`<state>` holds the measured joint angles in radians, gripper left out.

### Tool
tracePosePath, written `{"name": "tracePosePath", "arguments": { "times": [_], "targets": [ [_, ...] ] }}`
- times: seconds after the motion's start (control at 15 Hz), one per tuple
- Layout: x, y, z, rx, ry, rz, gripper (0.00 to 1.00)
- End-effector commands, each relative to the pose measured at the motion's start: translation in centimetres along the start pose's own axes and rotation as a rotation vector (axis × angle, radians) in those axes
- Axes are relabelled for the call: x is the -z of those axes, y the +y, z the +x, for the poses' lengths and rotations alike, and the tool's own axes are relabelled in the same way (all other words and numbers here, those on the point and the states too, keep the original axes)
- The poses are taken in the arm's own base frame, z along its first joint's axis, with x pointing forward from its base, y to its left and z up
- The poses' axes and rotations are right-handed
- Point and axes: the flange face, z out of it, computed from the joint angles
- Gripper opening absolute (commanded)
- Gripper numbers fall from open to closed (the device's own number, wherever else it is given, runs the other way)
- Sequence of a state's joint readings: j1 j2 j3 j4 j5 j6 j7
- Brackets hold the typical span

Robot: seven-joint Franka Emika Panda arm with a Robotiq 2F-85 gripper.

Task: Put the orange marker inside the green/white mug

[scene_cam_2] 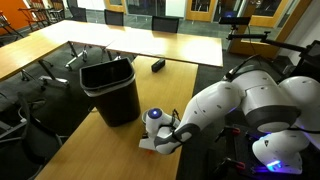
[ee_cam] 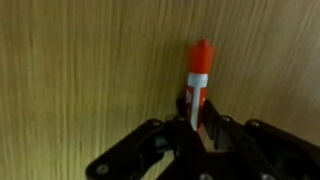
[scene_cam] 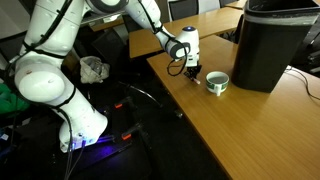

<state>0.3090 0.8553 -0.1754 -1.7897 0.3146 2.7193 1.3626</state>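
The pincer (ee_cam: 197,112) is clenched on the orange marker (ee_cam: 200,60). In the wrist view its two dark fingers (ee_cam: 152,140) rise from the lower edge of the picture and meet on the lower end of the marker, one on each side. The marker's white barrel runs upward out of the grip and ends in an orange cap. The cap points away from the wrist and lies over the wood grain of the bench (ee_cam: 80,60). The pictures do not show whether the marker touches the bench or is held clear of it.

In an exterior view the pincer (scene_cam: 190,70) points down at the bench (scene_cam: 230,130), close to the surface and near the bench edge on the robot side. The marker is too small to make out in this view.

The green/white mug (scene_cam: 217,82) stands upright on the bench just beside the pincer, apart from it, with its dark inside showing. It lies between the pincer and the black bin (scene_cam: 270,45), which stands on the bench just behind it.

In an exterior view the pincer (scene_cam_2: 165,142) is low over the bench (scene_cam_2: 105,150), near the black bin (scene_cam_2: 112,92). The mug cannot be identified with certainty there. Long pale tables (scene_cam_2: 130,45) fill the background.
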Motion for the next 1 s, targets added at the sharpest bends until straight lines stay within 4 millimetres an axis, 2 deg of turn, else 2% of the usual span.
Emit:
{"name": "tracePosePath", "arguments": {
  "times": [0.0, 0.07, 0.33, 0.53, 0.73, 0.93],
  "targets": [
    [1.3, -0.2, -0.4, 0.004, 0.023, 0.027, 0.0],
    [2.0, -0.4, -0.6, 0.016, 0.028, 0.052, 0.05],
    [6.2, -1.8, -0.9, 0.093, 0.09, 0.166, 0.05],
    [9.2, -3.0, -0.3, 0.182, 0.229, 0.222, 0.05],
    [10.6, -3.6, 1.3, 0.217, 0.409, 0.216, 0.05],
    [11.8, -3.6, 1.9, 0.215, 0.586, 0.228, 0.05]
  ]
}}
